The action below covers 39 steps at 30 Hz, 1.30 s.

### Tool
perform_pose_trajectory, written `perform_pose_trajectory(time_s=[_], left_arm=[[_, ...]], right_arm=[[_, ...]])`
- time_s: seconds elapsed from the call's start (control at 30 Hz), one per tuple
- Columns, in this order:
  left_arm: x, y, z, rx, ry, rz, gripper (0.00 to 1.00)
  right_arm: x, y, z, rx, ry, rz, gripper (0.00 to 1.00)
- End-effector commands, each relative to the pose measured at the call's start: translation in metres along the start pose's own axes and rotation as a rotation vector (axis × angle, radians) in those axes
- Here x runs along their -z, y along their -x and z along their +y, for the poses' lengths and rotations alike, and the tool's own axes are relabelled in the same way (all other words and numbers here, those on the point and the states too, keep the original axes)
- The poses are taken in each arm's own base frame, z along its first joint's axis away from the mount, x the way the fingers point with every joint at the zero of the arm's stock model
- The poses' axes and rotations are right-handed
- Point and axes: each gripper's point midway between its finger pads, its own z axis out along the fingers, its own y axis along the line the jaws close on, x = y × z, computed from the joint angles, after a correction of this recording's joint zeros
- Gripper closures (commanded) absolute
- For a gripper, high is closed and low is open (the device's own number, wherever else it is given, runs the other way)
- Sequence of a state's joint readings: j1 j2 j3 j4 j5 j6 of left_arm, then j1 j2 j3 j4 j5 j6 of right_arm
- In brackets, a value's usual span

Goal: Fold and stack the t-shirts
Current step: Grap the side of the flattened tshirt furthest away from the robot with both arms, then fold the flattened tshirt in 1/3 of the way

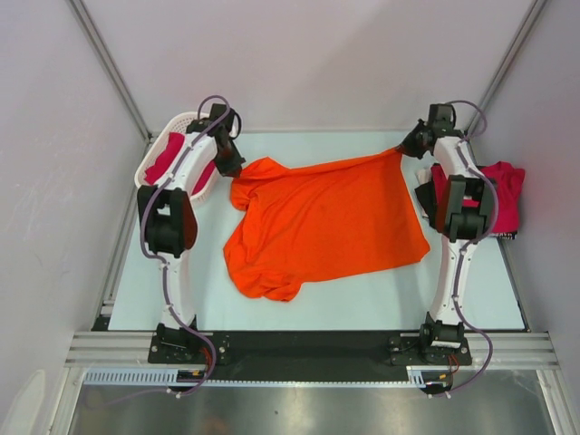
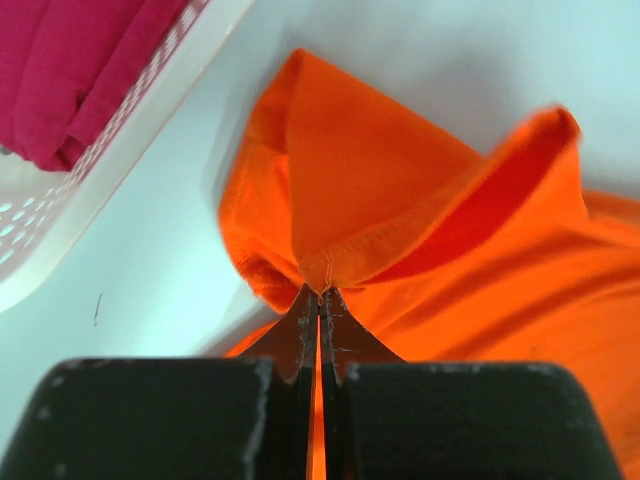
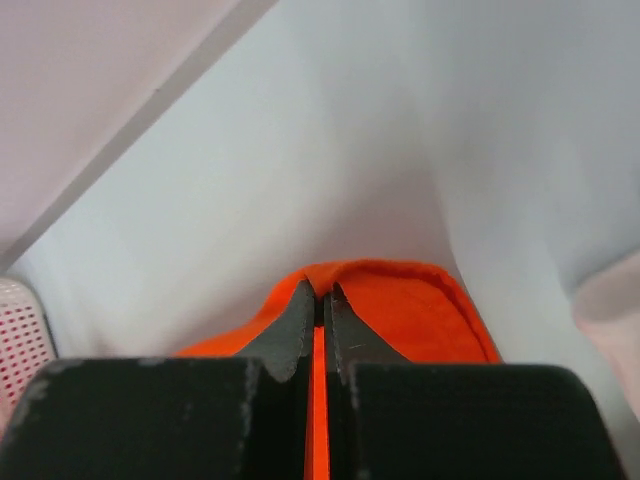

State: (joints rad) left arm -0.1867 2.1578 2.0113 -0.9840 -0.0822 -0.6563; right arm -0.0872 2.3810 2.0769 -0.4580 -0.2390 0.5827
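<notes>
We hold the orange t-shirt [image 1: 326, 222] | left fingers [image 2: 300, 340], right fingers [image 3: 297, 330] each pinch a far corner | edge spans between them

No readable text, labels or numbers anywhere.

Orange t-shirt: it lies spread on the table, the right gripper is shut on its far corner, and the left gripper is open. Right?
Not quite. The left gripper is not open: the left wrist view shows it shut on a hemmed edge of the orange t-shirt. The rest holds: spread on the table, right gripper shut on its far corner.
</notes>
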Motion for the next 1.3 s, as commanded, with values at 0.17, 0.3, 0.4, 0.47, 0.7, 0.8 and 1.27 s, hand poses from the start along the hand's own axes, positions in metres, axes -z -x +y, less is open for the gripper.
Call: perform_pose_trajectory(time_s=[0.17, 0.3, 0.4, 0.47, 0.7, 0.8, 1.27], left_arm=[[0.077, 0.053, 0.001, 0.067, -0.038, -0.211, 1.0], [0.096, 0.068, -0.003, 0.072, -0.058, -0.274, 1.0], [0.103, 0.068, -0.004, 0.073, -0.072, -0.278, 1.0], [0.11, 0.067, -0.004, 0.085, -0.081, -0.286, 1.0], [0.137, 0.058, 0.004, 0.085, -0.099, -0.297, 1.0], [0.135, 0.043, 0.01, 0.067, -0.081, -0.245, 1.0], [0.105, -0.039, 0.052, 0.009, 0.044, 0.008, 1.0]], right_arm=[[0.098, 0.059, 0.034, -0.002, 0.123, -0.144, 1.0], [0.105, 0.047, 0.03, -0.005, 0.132, -0.108, 1.0], [0.105, 0.028, 0.02, -0.019, 0.121, -0.053, 1.0], [0.104, 0.014, 0.011, -0.027, 0.106, -0.008, 1.0], [0.106, -0.022, -0.013, -0.035, 0.056, 0.1, 1.0], [0.111, -0.03, -0.015, -0.046, 0.055, 0.128, 1.0], [0.145, -0.071, -0.033, -0.061, -0.037, 0.225, 1.0]])
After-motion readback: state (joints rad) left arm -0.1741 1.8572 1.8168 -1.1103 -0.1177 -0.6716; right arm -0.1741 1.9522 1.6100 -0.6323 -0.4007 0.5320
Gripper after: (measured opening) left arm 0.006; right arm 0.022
